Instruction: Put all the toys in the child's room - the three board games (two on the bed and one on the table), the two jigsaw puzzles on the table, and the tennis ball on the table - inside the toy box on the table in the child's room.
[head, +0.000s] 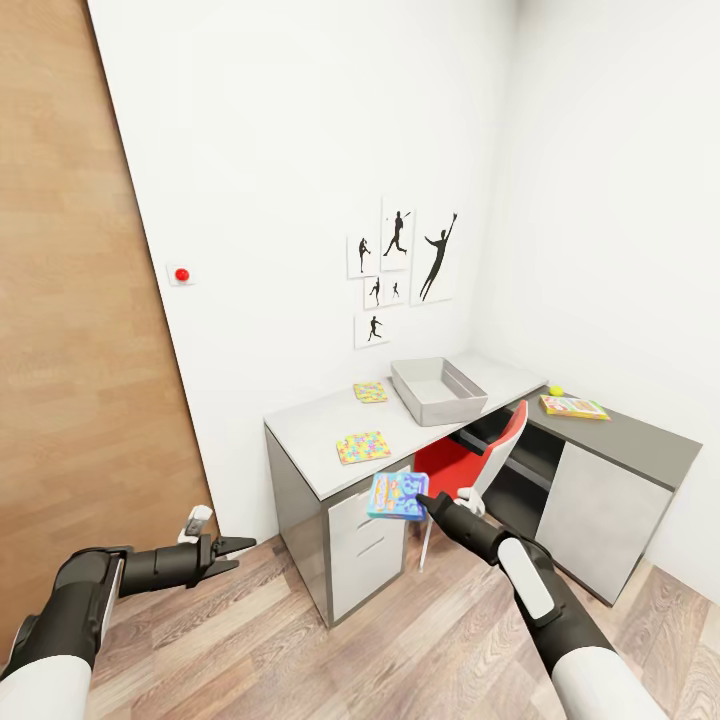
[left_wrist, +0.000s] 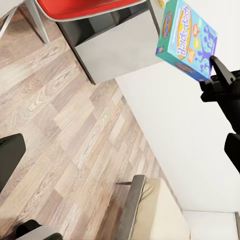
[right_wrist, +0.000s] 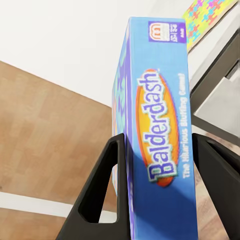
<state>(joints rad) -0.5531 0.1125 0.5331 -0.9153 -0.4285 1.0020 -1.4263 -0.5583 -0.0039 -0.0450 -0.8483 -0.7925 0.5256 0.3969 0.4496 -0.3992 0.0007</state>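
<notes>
The right gripper (right_wrist: 160, 200) has its two black fingers (right_wrist: 100, 190) clamped on the long edges of a blue board game (right_wrist: 157, 125) printed "Balderdash"; the box stands on edge between them. From the head view this same board game (head: 398, 496) hangs in the air just in front of the table's white drawers (head: 365, 550), lower than the tabletop, with the right gripper (head: 428, 503) reaching up to it from below right.

The left gripper (head: 240, 546) is held low over the wood floor (head: 330, 660) near the brown door (head: 80, 300), its thin fingers spread wide open with nothing between them.

On the table (head: 310, 440) lie two jigsaw puzzles, one near the front edge (head: 363, 446) and one further back (head: 370, 392), just beside the grey toy box (head: 438, 390). A red chair (head: 470, 465) is tucked under the desk between the box and the robot. On the darker side wing rest the tennis ball (head: 556, 390) and, close beside it, a second board game (head: 574, 406). Black sports silhouettes (head: 400, 270) hang on the wall above.

The left wrist view shows the held box's teal side (left_wrist: 187, 42) with the black gripper (left_wrist: 222, 82) below it, the chair seat (left_wrist: 80, 7), and a corner of the cream bed (left_wrist: 155, 212). The right wrist view gives the lettering and a puzzle corner (right_wrist: 210, 12).
</notes>
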